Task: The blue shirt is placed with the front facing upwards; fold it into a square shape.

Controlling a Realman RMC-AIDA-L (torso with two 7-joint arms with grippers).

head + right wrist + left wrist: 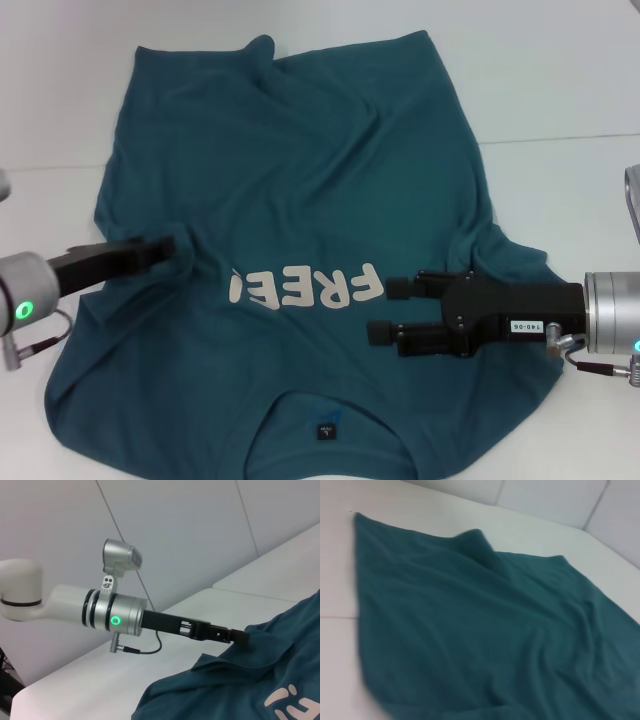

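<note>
White tabletop (560, 80) filled my head view, and the blue shirt (300, 200) lay spread across it front up, collar nearest me at 6 o'clock and hem far off at 12. The "FREE" lettering (305, 288) read upside down from my seat, and the small neck label (325, 431) sat just below it. My left gripper (168, 252) came in from 9 o'clock with its fingers letting go of a bunch of sleeve fabric, the cloth puckered around the tips. My right gripper (385, 310) reached in from 3 o'clock, hovering over the chest just beside the first letter, its two fingers parted and holding nothing.

From the left wrist camera I saw only the shirt (485, 640), rumpled, with a raised fold near its far edge (that arm's own fingers did not show).

From the right wrist camera, the left gripper (239, 637) appeared across the table, its tip opening at the lifted edge of the shirt (260, 675), white wall panels (200, 535) behind.
</note>
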